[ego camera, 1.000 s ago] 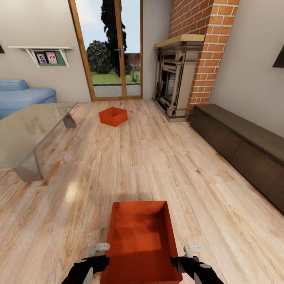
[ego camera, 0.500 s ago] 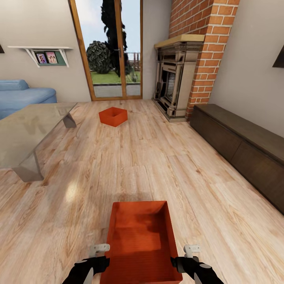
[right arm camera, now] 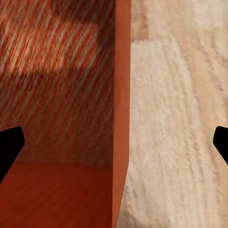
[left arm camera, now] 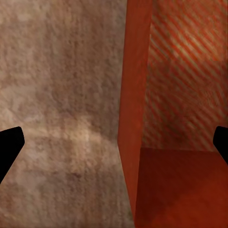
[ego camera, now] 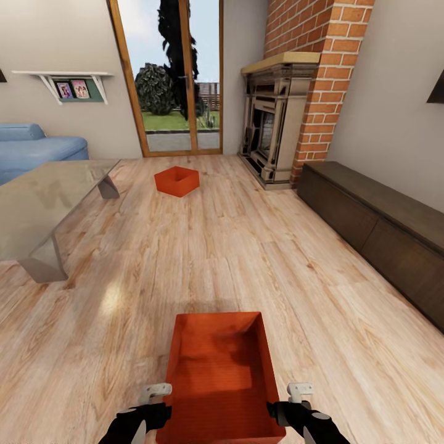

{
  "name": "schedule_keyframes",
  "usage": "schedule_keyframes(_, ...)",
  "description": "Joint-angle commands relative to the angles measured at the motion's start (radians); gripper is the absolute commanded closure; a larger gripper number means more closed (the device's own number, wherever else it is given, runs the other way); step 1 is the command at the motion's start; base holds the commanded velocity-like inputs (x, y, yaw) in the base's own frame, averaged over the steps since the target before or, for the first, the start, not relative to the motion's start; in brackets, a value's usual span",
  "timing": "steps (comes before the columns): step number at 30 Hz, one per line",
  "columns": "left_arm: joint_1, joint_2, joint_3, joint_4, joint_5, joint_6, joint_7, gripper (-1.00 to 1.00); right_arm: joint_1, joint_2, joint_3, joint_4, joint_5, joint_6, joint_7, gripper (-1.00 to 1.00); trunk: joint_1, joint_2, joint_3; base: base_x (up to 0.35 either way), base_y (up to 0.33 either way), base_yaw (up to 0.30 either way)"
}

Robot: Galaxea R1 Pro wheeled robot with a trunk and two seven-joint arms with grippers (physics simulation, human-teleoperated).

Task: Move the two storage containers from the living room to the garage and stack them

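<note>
1. The near bin [ego camera: 221, 377] sat on the wood floor [ego camera: 246, 259] right in front of the robot, open top up, between the two grippers.
2. The left gripper [left arm camera: 114, 142] straddled the bin's left wall [left arm camera: 133, 104], fingers [left arm camera: 9, 147] spread wide, one outside and one inside, not touching it.
3. The right gripper [right arm camera: 114, 145] straddled the right wall [right arm camera: 121, 95] in the same way, fingers [right arm camera: 9, 147] wide apart and clear of the wall.
4. The far bin [ego camera: 177, 181] lay well apart, on the floor before the glass doors [ego camera: 176, 74], between the glass tabletop [ego camera: 43, 197] and the fireplace [ego camera: 271, 123].
5. A blue sofa [ego camera: 37, 151] stood behind the tabletop; a dark low cabinet [ego camera: 382, 228] ran along the right wall.
6. Compared with half a second earlier, the whole view had shifted slightly, so the camera moved; bins and grippers kept their relation.
</note>
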Motion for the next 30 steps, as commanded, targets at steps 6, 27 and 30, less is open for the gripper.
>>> schedule_keyframes(6,0.000,-0.001,0.002,-0.002,0.008,0.005,0.005,-1.00,0.000,0.000,0.003,-0.002,-0.005,0.005,0.000,-1.00,0.007,-0.014,-0.007,0.000,0.000,0.000)
schedule_keyframes(27,0.000,-0.002,0.002,-0.003,0.009,0.002,0.003,-1.00,0.000,0.000,0.003,-0.002,0.020,0.004,0.003,-1.00,0.019,-0.035,-0.017,0.000,0.000,0.000)
schedule_keyframes(30,0.000,-0.002,0.002,-0.003,0.009,0.002,0.003,-1.00,0.000,0.000,0.003,-0.002,0.020,0.004,0.003,-1.00,0.019,-0.035,-0.017,0.000,0.000,0.000)
